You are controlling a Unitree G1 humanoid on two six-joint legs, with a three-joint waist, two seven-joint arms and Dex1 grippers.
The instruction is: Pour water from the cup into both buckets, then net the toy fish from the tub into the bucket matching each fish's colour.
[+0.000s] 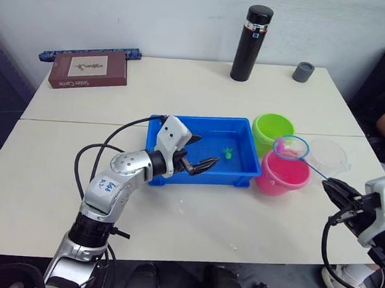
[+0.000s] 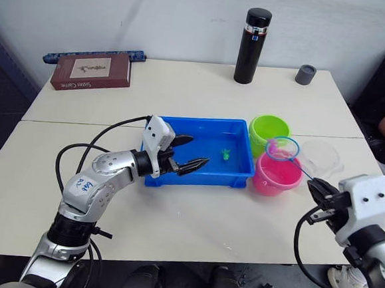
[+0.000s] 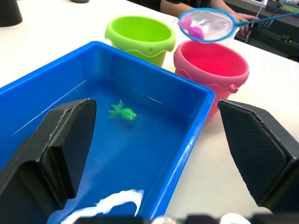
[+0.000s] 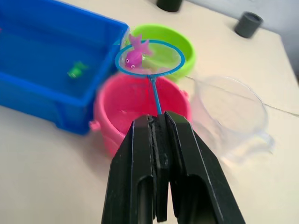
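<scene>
Right gripper (image 4: 159,140) clamps the net (image 4: 148,58) handle, a pink fish (image 4: 135,52) in its hoop above the pink bucket (image 4: 140,112). Left gripper (image 1: 195,154) hangs wide open, empty, over the tub (image 1: 243,178).

Head stereo pair sits high, looks forward and down over the whole counter (image 1: 193,224) to the back wall, both eyes nearly the same. Left wrist cam sits low and close over the tub (image 3: 191,140), facing along it toward the green bucket (image 3: 140,37) and pink bucket (image 3: 210,70). Right wrist cam looks down its gripper (image 4: 161,140) at the same buckets and tub end, from the opposite side.
</scene>
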